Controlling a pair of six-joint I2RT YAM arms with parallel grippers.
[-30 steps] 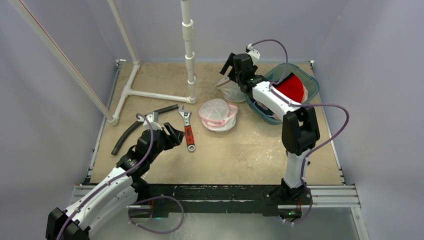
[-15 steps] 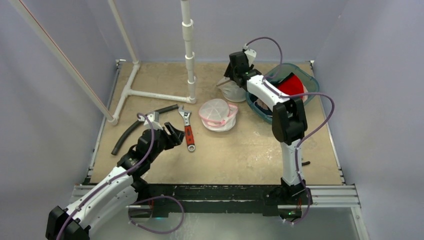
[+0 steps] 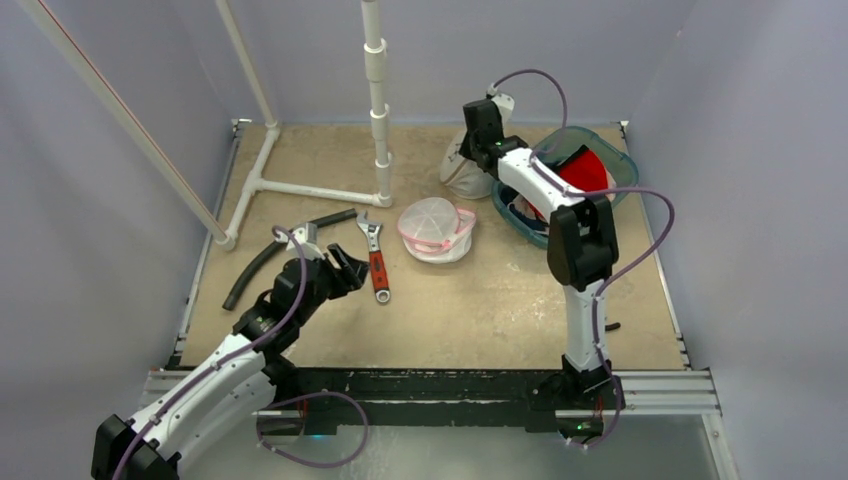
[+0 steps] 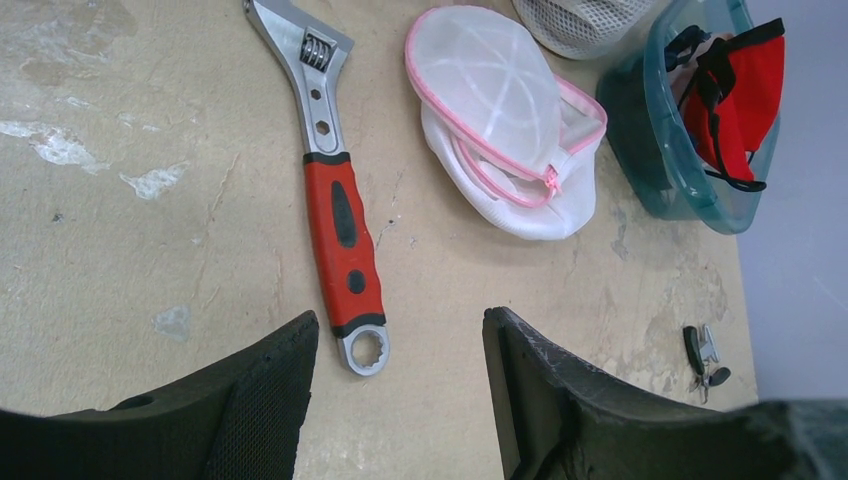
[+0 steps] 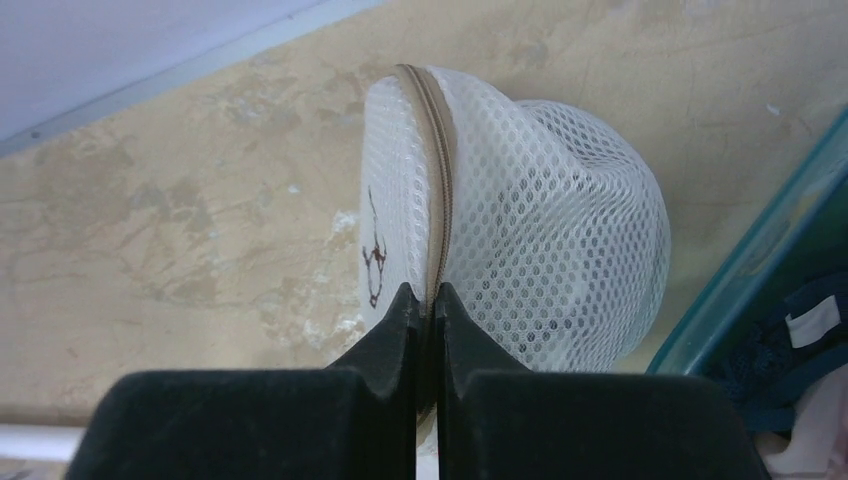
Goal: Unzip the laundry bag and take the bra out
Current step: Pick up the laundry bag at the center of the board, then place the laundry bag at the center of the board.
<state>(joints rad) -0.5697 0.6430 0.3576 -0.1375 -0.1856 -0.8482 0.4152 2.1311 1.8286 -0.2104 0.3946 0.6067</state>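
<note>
Right wrist view showed the right gripper, wide open a second before, pinched shut on the zipper of the laundry bag just beside the teal bin, so the bag could be moved, while the left gripper stayed open, holding nothing.

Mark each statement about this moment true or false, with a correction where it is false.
1. The right hand is shut on the zipper seam of the white mesh bag. True.
2. The left hand grips the wrench. False: it is open and holds nothing; the wrench lies on the table.
3. The pink-trimmed bag lies inside the teal bin. False: it lies on the table between the wrench and the bin.
4. A red item sits in the teal bin. True.
</note>
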